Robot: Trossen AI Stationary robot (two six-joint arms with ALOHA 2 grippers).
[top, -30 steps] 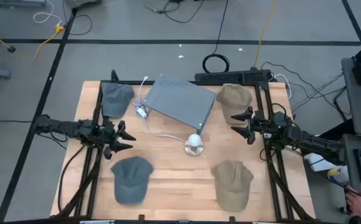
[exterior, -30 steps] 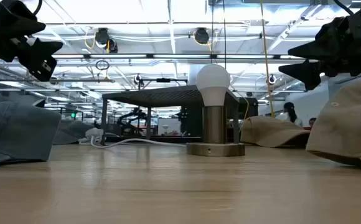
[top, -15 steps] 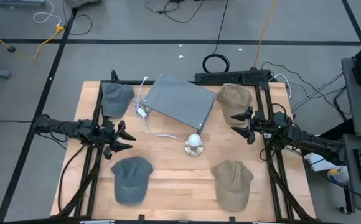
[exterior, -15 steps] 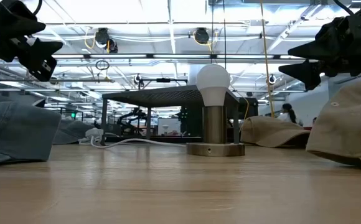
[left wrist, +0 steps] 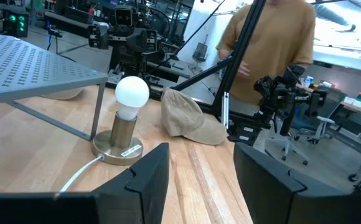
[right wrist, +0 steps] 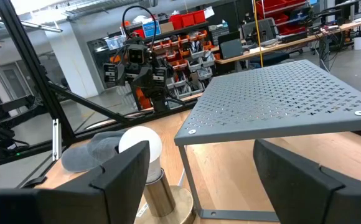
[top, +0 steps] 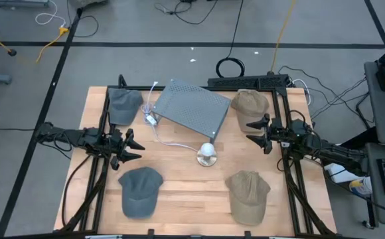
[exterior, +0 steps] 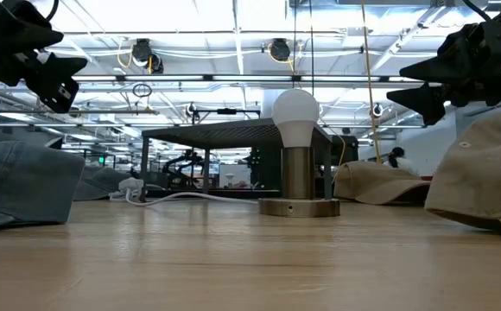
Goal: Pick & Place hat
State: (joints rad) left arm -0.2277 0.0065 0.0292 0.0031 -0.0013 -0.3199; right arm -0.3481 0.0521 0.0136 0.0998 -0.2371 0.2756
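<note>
Four hats lie near the table's [top: 179,189] corners: grey hats [top: 140,191] on the left side, tan hats [top: 247,195] on the right. The left gripper [top: 131,147] hovers spread and empty between the two grey ones. The right gripper [top: 253,131] hangs likewise agape and empty between the tan pair.

My wooden table [top: 179,192] carries: two grey caps, far-left [top: 125,103] and near-left [top: 140,190]; two tan caps, far-right [top: 249,104] and near-right [top: 248,194]; perforated grey stand [top: 191,108]; bulb lamp [top: 207,155] with white cable [top: 172,143]
</note>
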